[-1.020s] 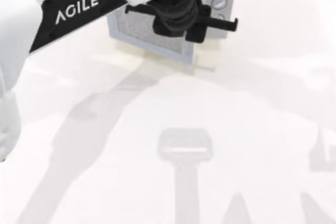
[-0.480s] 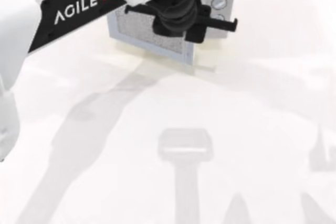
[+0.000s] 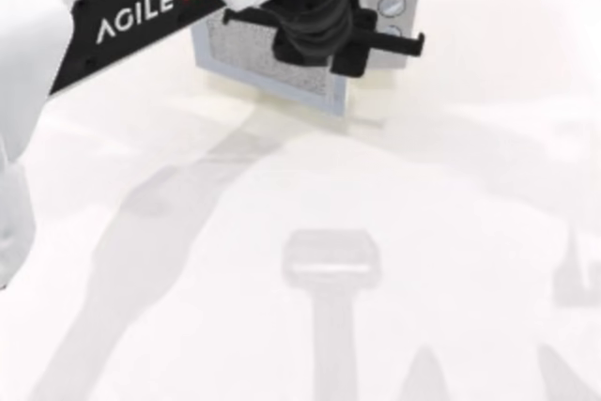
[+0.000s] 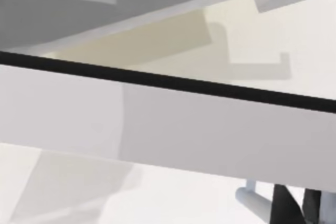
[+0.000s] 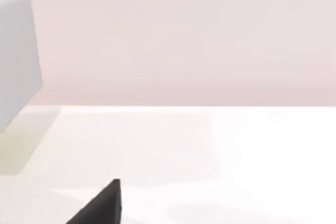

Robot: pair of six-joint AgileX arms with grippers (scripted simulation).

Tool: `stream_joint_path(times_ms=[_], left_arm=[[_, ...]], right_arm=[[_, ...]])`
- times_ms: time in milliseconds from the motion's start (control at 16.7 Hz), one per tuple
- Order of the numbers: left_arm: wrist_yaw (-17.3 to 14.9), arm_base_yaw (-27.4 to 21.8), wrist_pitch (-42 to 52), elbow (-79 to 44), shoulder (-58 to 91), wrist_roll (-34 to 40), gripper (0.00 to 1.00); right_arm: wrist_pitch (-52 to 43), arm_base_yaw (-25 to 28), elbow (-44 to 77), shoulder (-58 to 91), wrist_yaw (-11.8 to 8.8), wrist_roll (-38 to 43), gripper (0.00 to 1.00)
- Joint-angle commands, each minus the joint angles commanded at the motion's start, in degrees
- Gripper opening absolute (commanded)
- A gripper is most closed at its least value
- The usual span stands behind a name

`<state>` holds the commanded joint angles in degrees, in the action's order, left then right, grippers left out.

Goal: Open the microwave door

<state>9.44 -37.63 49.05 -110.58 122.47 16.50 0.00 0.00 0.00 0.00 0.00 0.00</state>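
top view: left claw [image 3: 349, 44] at the door's [image 3: 268, 58] handle edge, far end of the surface [image 3: 376, 232].
door slightly ajar on the microwave [image 3: 399, 7]; can't tell if the claw grips; right arm unseen, farther off.

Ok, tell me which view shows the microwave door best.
The top view: the microwave door shows its mesh window, swung slightly open under the left gripper. The left wrist view shows only a close pale panel; the right wrist view shows none of it.
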Motion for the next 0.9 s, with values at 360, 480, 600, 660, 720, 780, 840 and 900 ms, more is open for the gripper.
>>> stream_joint_path(times_ms=[360, 480, 600, 660, 720, 780, 840, 900], left_arm=[[0.0, 0.0, 0.0, 0.0, 0.0, 0.0, 0.00], [0.0, 0.0, 0.0, 0.0, 0.0, 0.0, 0.00], [-0.4, -0.4, -0.1, 0.3, 0.1, 0.1, 0.00], [-0.7, -0.2, -0.5, 0.9, -0.5, -0.5, 0.00], [-1.1, 0.0, -1.0, 2.0, -1.2, -1.3, 0.00], [-1.6, 0.2, -1.6, 3.2, -2.2, -2.4, 0.00], [-2.1, 0.5, -2.3, 4.6, -3.1, -3.5, 0.00], [-2.7, 0.8, -2.9, 6.0, -4.0, -4.6, 0.00]], right_arm=[[0.0, 0.0, 0.0, 0.0, 0.0, 0.0, 1.00], [0.0, 0.0, 0.0, 0.0, 0.0, 0.0, 1.00], [0.0, 0.0, 0.0, 0.0, 0.0, 0.0, 1.00], [0.0, 0.0, 0.0, 0.0, 0.0, 0.0, 1.00], [0.0, 0.0, 0.0, 0.0, 0.0, 0.0, 1.00], [0.0, 0.0, 0.0, 0.0, 0.0, 0.0, 1.00], [0.0, 0.0, 0.0, 0.0, 0.0, 0.0, 1.00], [0.0, 0.0, 0.0, 0.0, 0.0, 0.0, 1.00]])
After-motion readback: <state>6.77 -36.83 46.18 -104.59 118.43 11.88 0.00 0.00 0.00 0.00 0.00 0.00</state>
